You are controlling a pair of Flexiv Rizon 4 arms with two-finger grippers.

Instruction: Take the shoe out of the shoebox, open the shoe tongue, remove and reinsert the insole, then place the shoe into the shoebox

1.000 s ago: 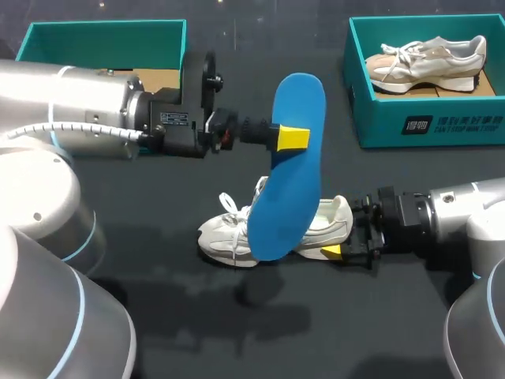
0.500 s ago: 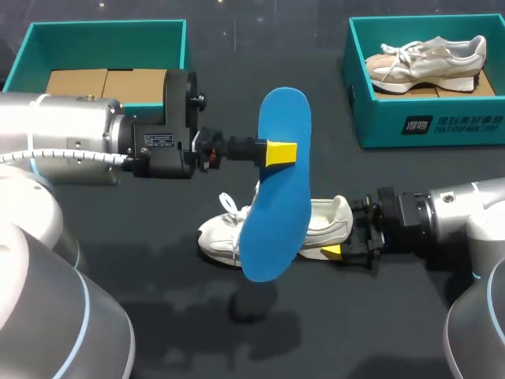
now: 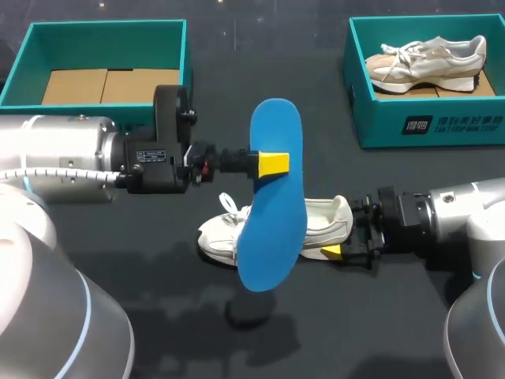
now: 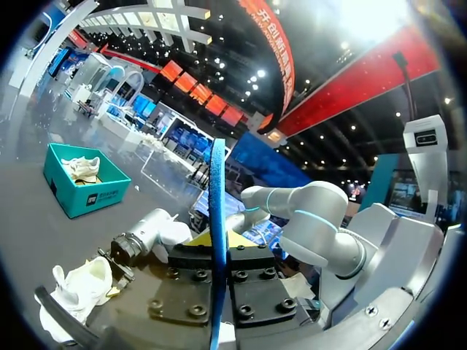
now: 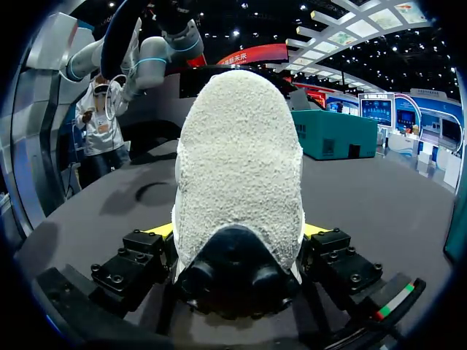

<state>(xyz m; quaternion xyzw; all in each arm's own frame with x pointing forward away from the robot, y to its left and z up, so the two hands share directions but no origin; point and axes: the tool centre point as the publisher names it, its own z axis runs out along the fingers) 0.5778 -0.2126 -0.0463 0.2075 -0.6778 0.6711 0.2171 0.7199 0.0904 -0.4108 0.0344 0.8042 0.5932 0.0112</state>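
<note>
Dark bench (image 3: 158, 316) carries everything. Your left arm (image 3: 63, 158) comes in level from the left side, your right arm (image 3: 458, 221) low from the right.

Two open teal cardboard shoeboxes sit at the far corners. The left shoebox (image 3: 102, 26) holds only brown cardboard inserts (image 3: 102, 85). The right shoebox (image 3: 426, 126) holds a beige-and-white sneaker (image 3: 426, 63) lying on its side.

The white lace-up sneaker (image 3: 221, 235) you're working on is out of the box, mid-bench, on its sole, toe toward your left arm and heel toward your right.

The blue foam insole (image 3: 272, 229) is out of the shoe, up in the air above and in front of it, standing roughly on end.

Left claw (image 3: 272, 163) is clenched on the insole near its upper half; the left wrist view shows the insole (image 4: 217, 189) edge-on, pinched between both yellow tips.

Right claw (image 3: 347, 233) is clamped on the sneaker's heel; the right wrist view shows the fuzzy heel (image 5: 241, 175) filling the gap, a finger on each side.
</note>
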